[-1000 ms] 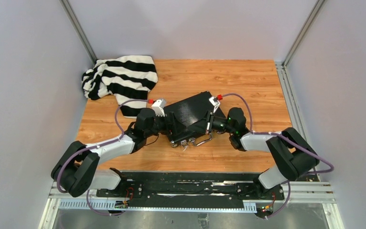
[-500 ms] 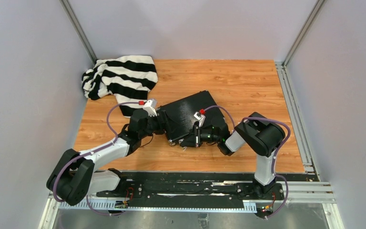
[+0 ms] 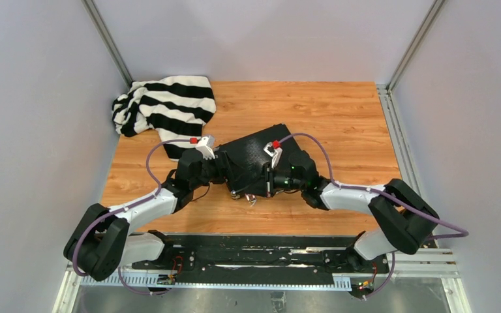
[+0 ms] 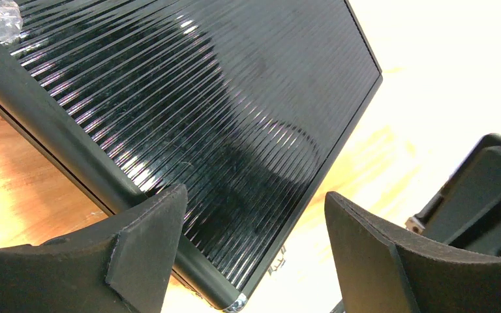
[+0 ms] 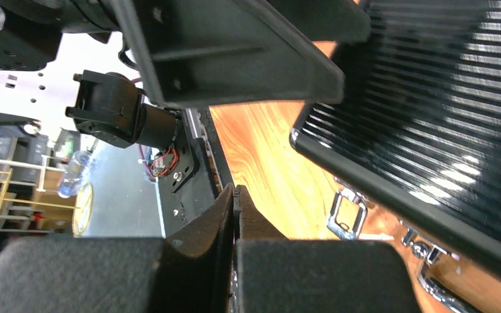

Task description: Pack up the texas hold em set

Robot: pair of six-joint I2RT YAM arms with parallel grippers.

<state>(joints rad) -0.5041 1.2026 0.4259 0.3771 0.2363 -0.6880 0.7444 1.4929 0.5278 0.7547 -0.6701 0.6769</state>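
The black ribbed case point(image 3: 261, 153) lies closed and askew in the middle of the wooden table, with its metal latches point(image 3: 251, 194) on the near edge. My left gripper point(image 3: 229, 172) is open at the case's left near corner. In the left wrist view the ribbed lid point(image 4: 189, 111) fills the frame and its corner lies between the open gripper's point(image 4: 251, 228) fingers. My right gripper point(image 3: 262, 185) is shut and empty at the case's near edge. In the right wrist view this gripper point(image 5: 235, 195) sits beside the case point(image 5: 443, 111) and a chrome latch point(image 5: 346, 212). Chips, cards and discs are hidden.
A black-and-white striped cloth point(image 3: 163, 107) lies bunched at the far left corner of the table point(image 3: 339, 117). Grey walls close in three sides. The arms' base rail point(image 3: 254, 251) runs along the near edge.
The right arm unfolded its elbow out to the right while its shut gripper stayed at the case's near edge. The left arm shifted left a second ago and has held still since.
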